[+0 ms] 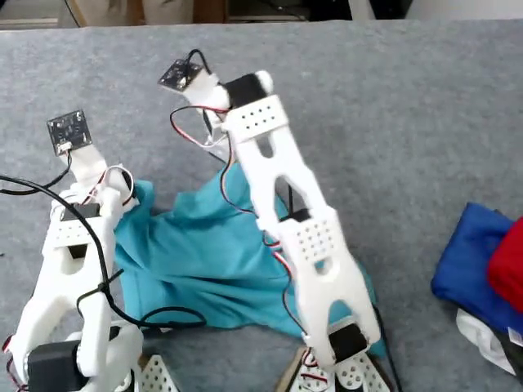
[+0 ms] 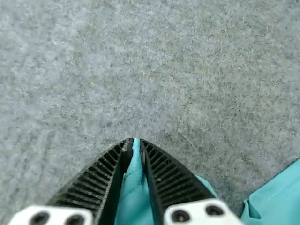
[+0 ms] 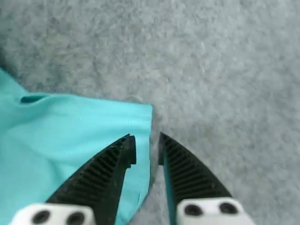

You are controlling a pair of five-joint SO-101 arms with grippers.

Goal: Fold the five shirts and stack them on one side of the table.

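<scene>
I have the teal shirt (image 1: pixel 196 261) rumpled between the arms, not yet folded. My left end effector (image 2: pixel 136 143) is clenched on a fold of it, and the right end effector (image 3: pixel 146 140) is parted astride its hem. A blue shirt (image 1: pixel 466 265) and a red shirt (image 1: pixel 508 261) sit piled at the right edge of the worktop (image 1: pixel 392 122) — bare room lies beyond for spreading.

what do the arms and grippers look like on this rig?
Left arm and right arm: white plastic, perforated panels, black servos, loose black and red wires. Left gripper and right gripper: black ribbed tapering jaws on white mounts.
</scene>
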